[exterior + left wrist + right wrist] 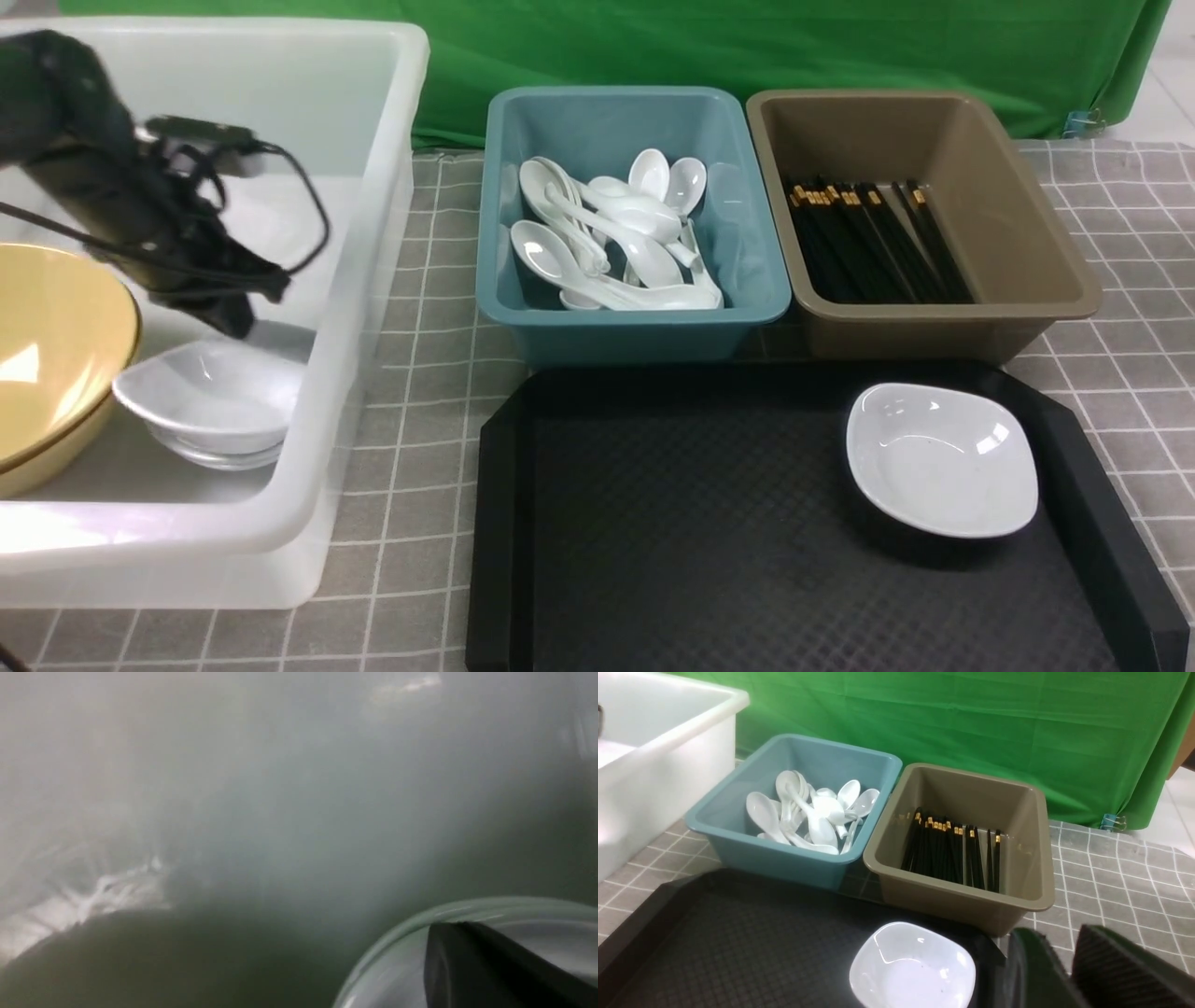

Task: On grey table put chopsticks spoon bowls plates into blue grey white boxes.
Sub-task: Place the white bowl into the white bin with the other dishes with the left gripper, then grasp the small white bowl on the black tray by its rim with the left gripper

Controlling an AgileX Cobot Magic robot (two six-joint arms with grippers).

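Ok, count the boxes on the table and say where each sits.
3. The white box is on the left; the blue box, holding spoons, is in the middle behind the tray; the brown box, holding chopsticks, is right beside it. None looks hidden.

White box (364, 308), left: yellow bowl (47, 355), stacked white dishes (210, 401) inside, upright. Blue box (635, 327), ctr: white spoons (616, 243), jumbled. Grey-brown box (934, 331), right: black chopsticks (873, 243), approx. parallel. One white dish (941, 459) upright on black tray (653, 523).

backdrop: green curtain (747, 47) along far edge | table (420, 280): grey checked cloth cover | floor (1172, 93): pale, past far right corner | light: even
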